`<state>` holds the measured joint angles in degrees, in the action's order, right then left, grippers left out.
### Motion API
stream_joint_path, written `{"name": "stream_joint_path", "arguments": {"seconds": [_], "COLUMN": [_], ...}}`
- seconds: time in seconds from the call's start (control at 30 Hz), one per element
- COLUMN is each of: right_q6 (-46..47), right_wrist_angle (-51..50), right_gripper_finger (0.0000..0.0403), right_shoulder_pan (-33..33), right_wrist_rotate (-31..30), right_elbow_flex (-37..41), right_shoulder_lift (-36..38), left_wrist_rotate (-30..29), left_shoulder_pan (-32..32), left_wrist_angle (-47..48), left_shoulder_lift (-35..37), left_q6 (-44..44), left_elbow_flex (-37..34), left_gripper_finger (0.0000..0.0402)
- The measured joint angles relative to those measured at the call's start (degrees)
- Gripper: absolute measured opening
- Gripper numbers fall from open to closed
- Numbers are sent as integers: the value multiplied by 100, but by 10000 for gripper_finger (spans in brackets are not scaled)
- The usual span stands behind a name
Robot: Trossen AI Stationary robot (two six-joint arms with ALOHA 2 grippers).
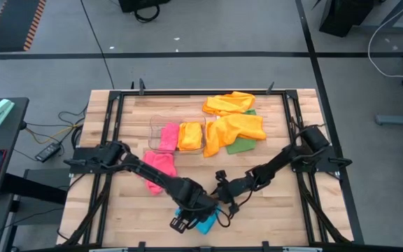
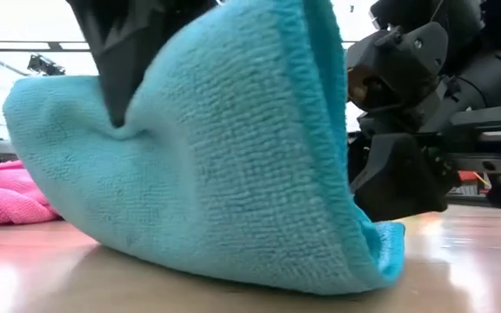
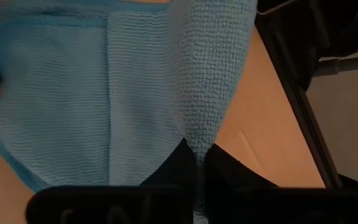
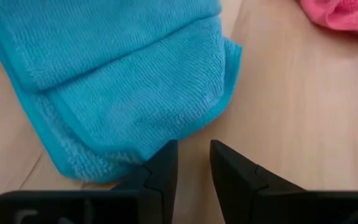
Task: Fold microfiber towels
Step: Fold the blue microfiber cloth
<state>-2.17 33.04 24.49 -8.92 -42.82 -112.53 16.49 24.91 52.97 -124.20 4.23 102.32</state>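
Note:
A blue microfiber towel [image 1: 205, 224] lies near the table's front edge, partly doubled over, its layered edges visible in the right wrist view [image 4: 123, 74]. My left gripper [image 3: 197, 163] is shut on it from above, and one part is drawn up into a peak [image 2: 133, 122]. My right gripper [image 4: 193, 163] stands low just beside the towel's corner, its fingers a little apart with bare table between them. A pink towel [image 1: 161, 168] lies crumpled on the table behind. My left gripper pinches a raised strip of the blue towel [image 3: 194, 140] between its two fingers; one layer or several, I cannot tell. The fingers come steeply from above. The towel hangs from them like a tent, its lower part [image 2: 233, 269] resting on the table. My right gripper has one finger [image 4: 163, 158] at the towel's doubled corner; whether it touches I cannot tell.
A clear bin [image 1: 152, 133] at the table's middle holds a folded pink and a folded orange towel. To its right lie loose orange and yellow towels [image 1: 233, 122] over a green one [image 1: 242, 145]. Bare wood shows at the front left and front right.

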Motion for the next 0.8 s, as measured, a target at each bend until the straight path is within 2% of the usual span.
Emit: {"name": "stream_joint_path", "arguments": {"seconds": [0.13, 0.3, 0.43, 0.6, 0.8], "right_q6": [17, -10, -9, -45, 56], "right_wrist_angle": [-126, -480, -739, -772, -654], "right_gripper_finger": [104, 104, 103, 96, 90], "right_shoulder_pan": [0, 4, 7, 6, 21], "right_wrist_rotate": [-22, -44, -223, -267, -233], "right_elbow_flex": [-36, -2, -12, -8, -16], "right_shoulder_lift": [17, 360, 625, 444, 238], "left_wrist_rotate": [19, 118, 136, 132, -4], "left_shoulder_pan": [-37, 6, 11, 6, -2], "left_wrist_angle": [-7, -42, -77, -95, -168], "left_shoulder_lift": [0, 0, 0, 0, 0], "left_q6": [-15, -47, -50, -15, -19], "left_elbow_flex": [0, 0, 0, 0, 0], "left_gripper_finger": [15, 36, 26, 16, 34]}}
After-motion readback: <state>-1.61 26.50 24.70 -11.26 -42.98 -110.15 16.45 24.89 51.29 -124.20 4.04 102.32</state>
